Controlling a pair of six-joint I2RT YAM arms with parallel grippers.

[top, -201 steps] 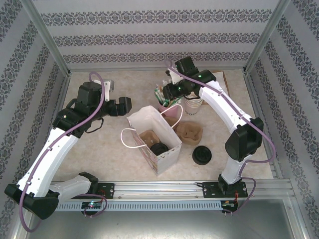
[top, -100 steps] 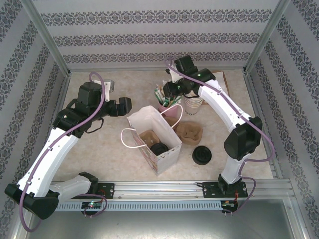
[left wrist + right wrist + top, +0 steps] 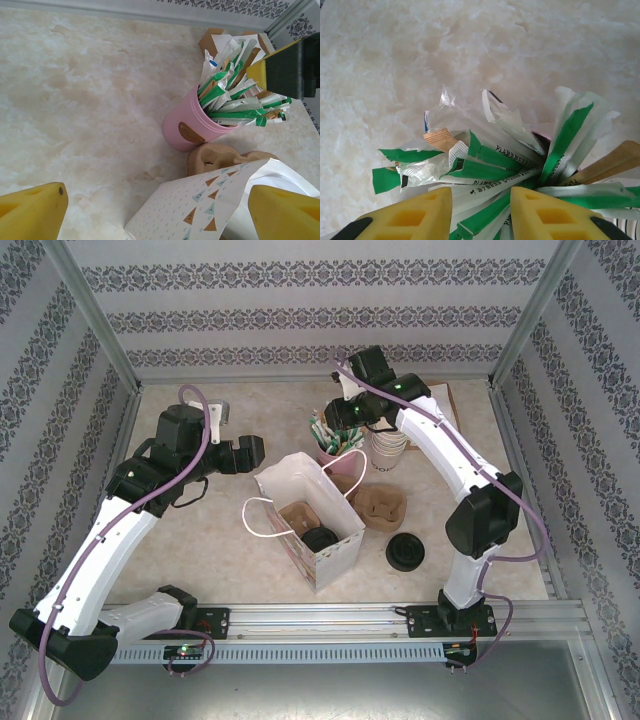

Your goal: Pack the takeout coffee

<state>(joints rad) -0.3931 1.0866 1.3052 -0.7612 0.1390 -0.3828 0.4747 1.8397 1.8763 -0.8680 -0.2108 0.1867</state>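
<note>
Jaws spread on both: right gripper [image 3: 481, 192] over packets [image 3: 490, 160] in the pink holder [image 3: 185, 130], left gripper [image 3: 157, 194] beside the bag [image 3: 200, 210].

Quantities: one white paper bag [image 3: 290, 476], one black-lidded cup [image 3: 320, 538], one pink cylindrical sachet holder [image 3: 328, 453], one stack of cream paper cups [image 3: 388, 450], two brown pulp carriers [image 3: 380, 508], one stack of loose black plastic lids [image 3: 405, 552].

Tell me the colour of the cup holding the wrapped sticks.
The cup is pink; the left wrist view shows it best.

Pink sachet holder [image 3: 191, 126]; loose black lids [image 3: 405, 552]
</note>
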